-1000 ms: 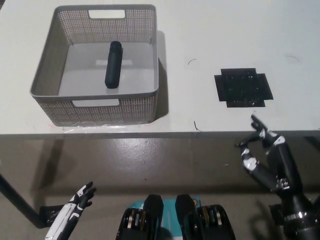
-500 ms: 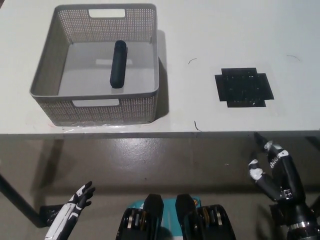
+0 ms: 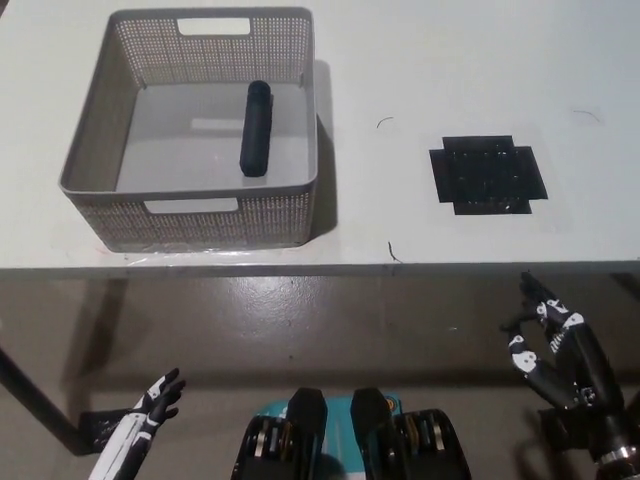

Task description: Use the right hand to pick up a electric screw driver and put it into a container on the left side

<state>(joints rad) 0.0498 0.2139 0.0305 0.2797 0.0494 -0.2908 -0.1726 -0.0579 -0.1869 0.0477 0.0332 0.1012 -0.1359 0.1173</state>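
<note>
While both hands hang below the table edge, the white left hand (image 3: 150, 405) at lower left and the black right hand (image 3: 556, 340) at lower right are open, fingers spread, holding nothing. Farther off, on the table (image 3: 420, 80), the screwdriver (image 3: 255, 128) lies inside the grey basket (image 3: 190, 215); a black mat (image 3: 487, 174) lies to the right

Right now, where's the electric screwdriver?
In the head view the electric screwdriver lies on the floor of the grey basket at the table's left, right of centre, clear of both hands.
</note>
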